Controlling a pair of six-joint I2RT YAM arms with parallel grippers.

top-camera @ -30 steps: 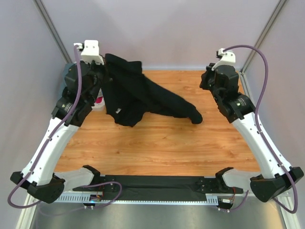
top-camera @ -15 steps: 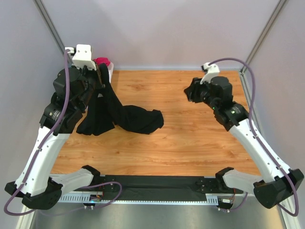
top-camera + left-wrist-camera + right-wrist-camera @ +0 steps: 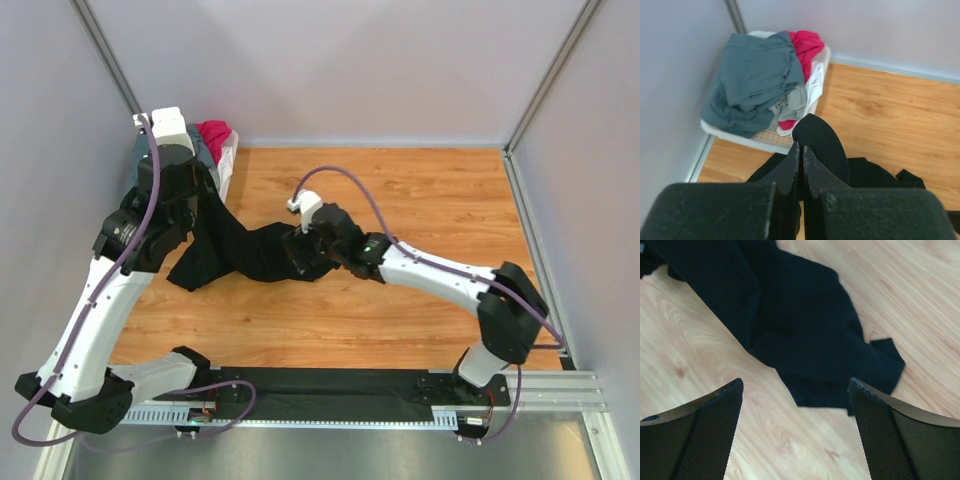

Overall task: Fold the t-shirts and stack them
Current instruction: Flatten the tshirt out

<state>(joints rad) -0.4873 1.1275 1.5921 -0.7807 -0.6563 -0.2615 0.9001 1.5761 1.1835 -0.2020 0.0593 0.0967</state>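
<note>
A: So what changed?
B: yeah, right tool (image 3: 795,386) swung in from far right, wide open over the black t-shirt (image 3: 250,255) heaped left-centre on the tabletop (image 3: 430,190); left tool (image 3: 801,165) stays pinched on it.

Bare counter (image 3: 430,190) runs from 12 round to 3 o'clock, open to any pass. The black t-shirt (image 3: 250,255) sprawls from the centre toward 9 o'clock, rising to the left tool (image 3: 801,150) clamped on it. The right arm (image 3: 440,275) bars the way from 4 o'clock to centre, the right tool (image 3: 795,382) spread wide above the cloth. The white basket (image 3: 722,132), heaped with shirts (image 3: 760,70), fills the 11 o'clock corner.
</note>
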